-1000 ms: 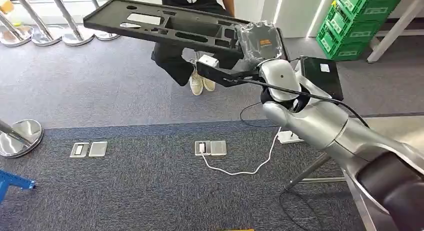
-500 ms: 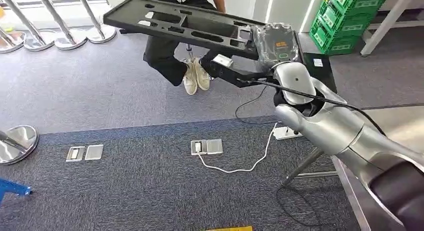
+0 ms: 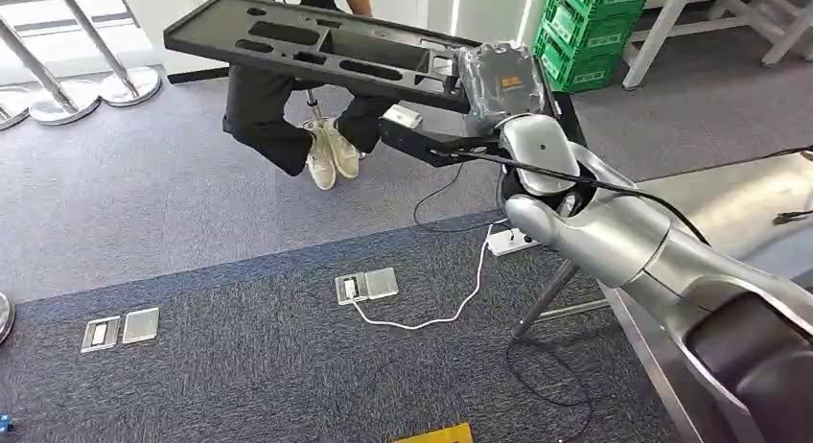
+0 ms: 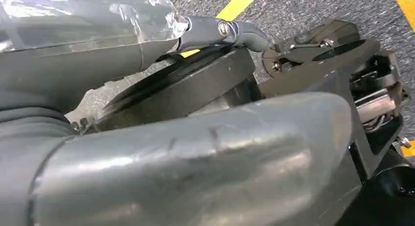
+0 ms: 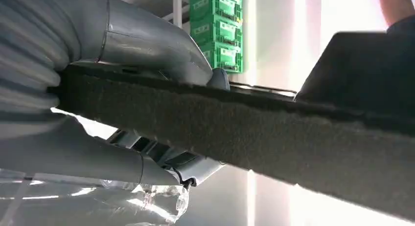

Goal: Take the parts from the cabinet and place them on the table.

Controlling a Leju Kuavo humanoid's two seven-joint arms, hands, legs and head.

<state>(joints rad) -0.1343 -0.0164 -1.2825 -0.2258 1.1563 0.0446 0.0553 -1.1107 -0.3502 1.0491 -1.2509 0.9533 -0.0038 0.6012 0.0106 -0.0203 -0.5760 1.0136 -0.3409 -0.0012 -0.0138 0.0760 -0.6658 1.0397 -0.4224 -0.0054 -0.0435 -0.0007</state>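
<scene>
In the head view my right hand, wrapped in clear plastic, grips one end of a long black foam part with several cut-outs. The part is held up in the air, roughly level, reaching far to the left above the carpet. In the right wrist view the part's rough black edge runs across between the thumb and fingers of my right hand. The pale grey table lies to the right of my arm. In the left wrist view my left hand hangs above the floor with nothing in it.
A seated person's legs and shoes are just behind the part. Green crates are stacked at the back right. Stanchion bases stand at the back left. Floor sockets and a white cable lie on the carpet.
The whole picture has shifted to the left, so the camera has turned right and more of the table shows. My right hand still holds the black part in the same way.
</scene>
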